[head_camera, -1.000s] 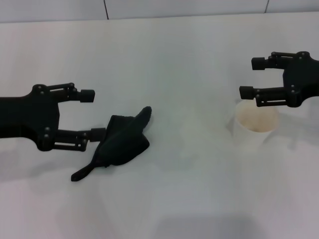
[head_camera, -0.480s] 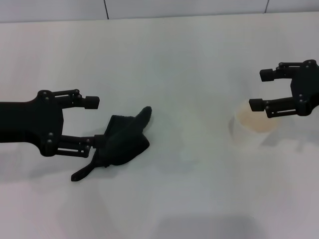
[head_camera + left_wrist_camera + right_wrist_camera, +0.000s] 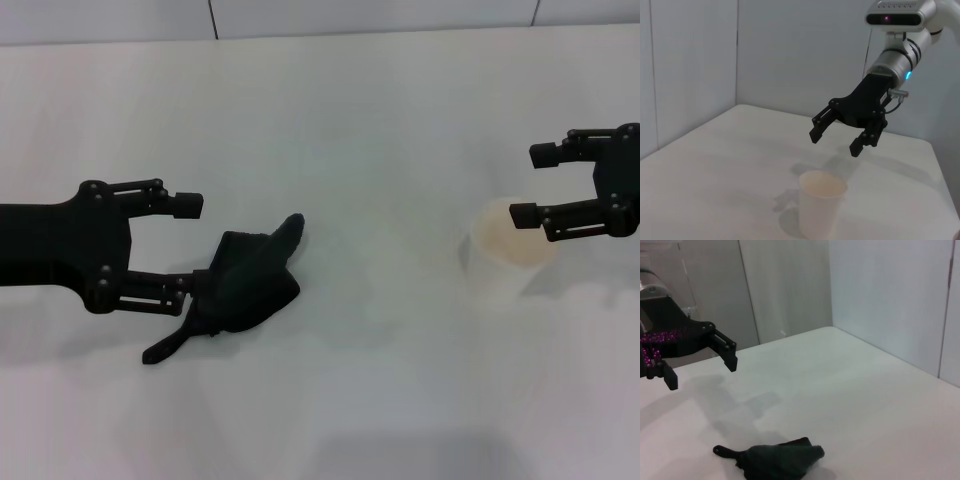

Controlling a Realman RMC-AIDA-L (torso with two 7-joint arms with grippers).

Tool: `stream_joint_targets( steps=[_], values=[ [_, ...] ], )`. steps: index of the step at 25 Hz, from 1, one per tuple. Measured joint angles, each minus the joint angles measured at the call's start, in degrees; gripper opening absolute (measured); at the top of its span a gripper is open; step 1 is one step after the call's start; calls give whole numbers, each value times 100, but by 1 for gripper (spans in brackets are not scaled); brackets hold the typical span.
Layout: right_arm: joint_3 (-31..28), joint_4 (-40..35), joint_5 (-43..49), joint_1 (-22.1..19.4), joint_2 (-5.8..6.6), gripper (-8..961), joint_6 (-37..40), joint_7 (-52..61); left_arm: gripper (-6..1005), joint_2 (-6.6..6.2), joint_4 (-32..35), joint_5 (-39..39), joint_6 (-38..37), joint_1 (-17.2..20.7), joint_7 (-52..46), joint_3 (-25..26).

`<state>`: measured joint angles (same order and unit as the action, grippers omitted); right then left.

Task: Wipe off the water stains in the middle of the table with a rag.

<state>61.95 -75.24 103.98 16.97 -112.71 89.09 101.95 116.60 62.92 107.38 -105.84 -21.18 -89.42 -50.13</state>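
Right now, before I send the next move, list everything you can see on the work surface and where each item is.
rag: one, near-black, left of centre on the table, thin strip trailing toward the front edge
cup: one, whitish with an orange tint inside, upright on the right side
water stains: none visible anywhere
table: one, plain white
left gripper: black, open, raised above the rag's left edge, not touching the cloth
right gripper: black, open, raised above the cup
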Motion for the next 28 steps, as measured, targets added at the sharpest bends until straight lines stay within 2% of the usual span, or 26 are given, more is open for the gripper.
stream_joint_targets(
  steps=[15, 28],
  values=[
    [-26, 0, 0, 2, -11, 823, 49, 1, 879, 73, 35, 2, -16, 1, -4, -5],
    [-26, -8, 0, 15, -44, 823, 47, 1, 879, 73, 40, 15, -16, -5, -6, -14]
  ],
)
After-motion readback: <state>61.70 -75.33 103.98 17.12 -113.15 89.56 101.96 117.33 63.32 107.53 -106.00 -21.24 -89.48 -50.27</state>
